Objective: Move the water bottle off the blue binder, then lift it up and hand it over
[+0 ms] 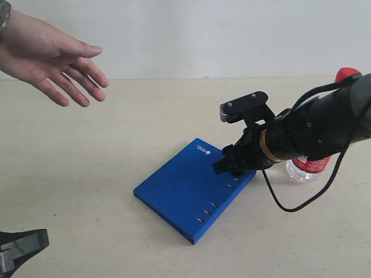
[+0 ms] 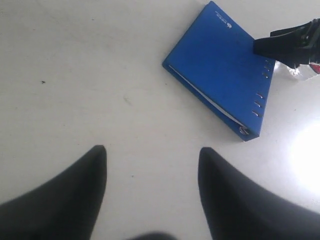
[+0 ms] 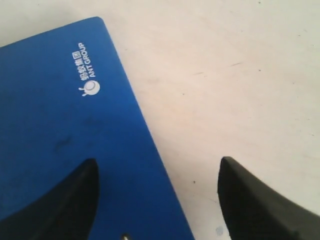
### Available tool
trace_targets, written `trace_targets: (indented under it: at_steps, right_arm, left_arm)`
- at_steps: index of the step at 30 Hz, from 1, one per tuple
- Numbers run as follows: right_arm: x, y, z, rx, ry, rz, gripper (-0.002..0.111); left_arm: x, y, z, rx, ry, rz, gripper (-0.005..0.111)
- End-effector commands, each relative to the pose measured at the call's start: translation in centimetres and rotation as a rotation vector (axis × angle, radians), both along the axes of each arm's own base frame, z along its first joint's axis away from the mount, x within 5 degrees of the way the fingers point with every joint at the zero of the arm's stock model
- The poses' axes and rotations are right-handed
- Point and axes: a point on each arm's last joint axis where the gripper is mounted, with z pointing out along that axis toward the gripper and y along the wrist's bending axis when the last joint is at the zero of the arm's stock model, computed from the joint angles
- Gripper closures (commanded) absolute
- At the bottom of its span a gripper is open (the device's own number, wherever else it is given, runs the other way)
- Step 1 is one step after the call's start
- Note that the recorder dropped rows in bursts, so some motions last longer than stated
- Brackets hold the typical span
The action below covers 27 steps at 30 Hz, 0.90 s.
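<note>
The blue binder (image 1: 185,188) lies flat in the middle of the table, with its white logo (image 3: 88,82) near one corner. The water bottle (image 1: 310,166) stands on the table just past the binder's right edge; my right arm hides most of it, leaving its red cap (image 1: 346,74) and its label showing. My right gripper (image 1: 230,165) hangs open low over the binder's far right edge, one finger over the blue cover (image 3: 60,135) and the other over bare table, holding nothing. My left gripper (image 2: 151,150) stands open and empty over bare table at the near left.
A person's open hand (image 1: 55,66) reaches in, palm sideways, at the top left above the table. A black cable (image 1: 301,202) loops down from my right arm near the bottle. The tabletop (image 1: 87,150) is pale beige.
</note>
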Motion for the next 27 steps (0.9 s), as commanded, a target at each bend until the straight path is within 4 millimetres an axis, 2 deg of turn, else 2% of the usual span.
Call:
trace_targets:
  at_steps: [1, 12, 16, 21, 27]
  right_arm:
    - [0.5, -0.5, 0.4, -0.041, -0.044, -0.034, 0.049]
    - [0.5, -0.6, 0.6, -0.061, -0.06, -0.022, 0.049]
    - [0.7, -0.3, 0.8, -0.08, -0.077, 0.036, 0.049]
    - [1.9, 0.2, 2.0, -0.065, -0.124, 0.037, 0.049]
    - [2.1, 0.6, 0.5, -0.006, -0.057, -0.007, 0.049]
  left_arm:
    - [0.0, -0.1, 0.1, -0.007, -0.004, -0.012, 0.054]
    - [0.0, -0.1, 0.1, -0.007, -0.004, -0.012, 0.054]
    - [0.0, -0.1, 0.1, -0.007, -0.004, -0.012, 0.054]
    - [0.0, -0.1, 0.1, -0.002, -0.007, -0.016, 0.054]
    - [0.0, -0.1, 0.1, 0.004, -0.012, -0.021, 0.054]
